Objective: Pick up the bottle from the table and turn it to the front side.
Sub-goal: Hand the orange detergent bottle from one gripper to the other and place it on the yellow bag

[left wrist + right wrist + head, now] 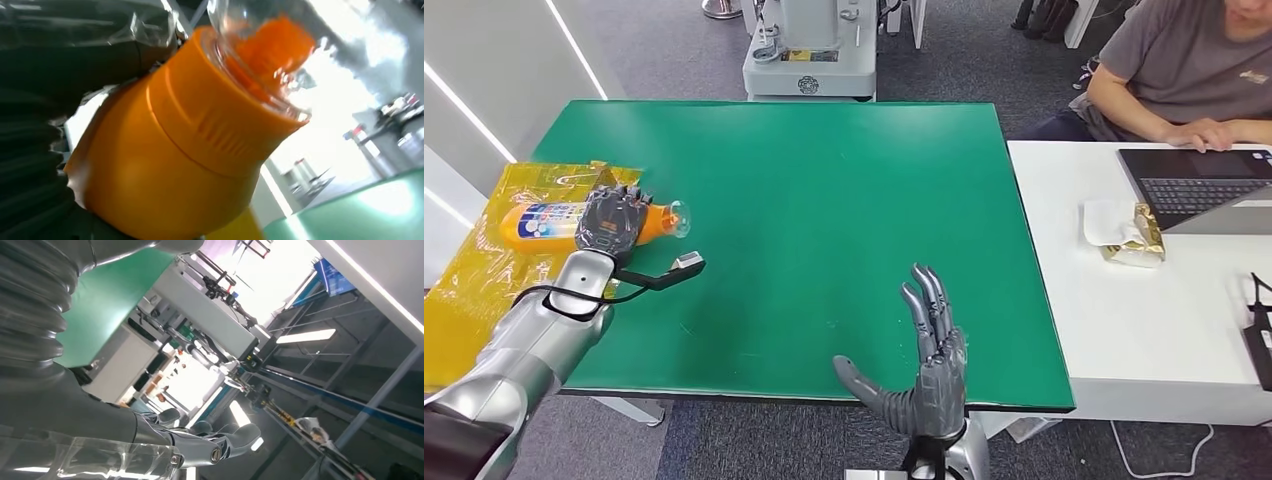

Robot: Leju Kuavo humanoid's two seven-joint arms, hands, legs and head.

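Bottle (549, 222) is far left; we hold it up in our left hand (610, 224), right hand (929, 365) spread empty.

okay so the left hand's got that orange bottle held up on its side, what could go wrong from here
The left hand wraps the bottle near its neck, so the long body could sag or slip while lifted. The bottle is held above crinkly yellow film at the table's left edge, and a slip might send it off. The clear cap could come off.
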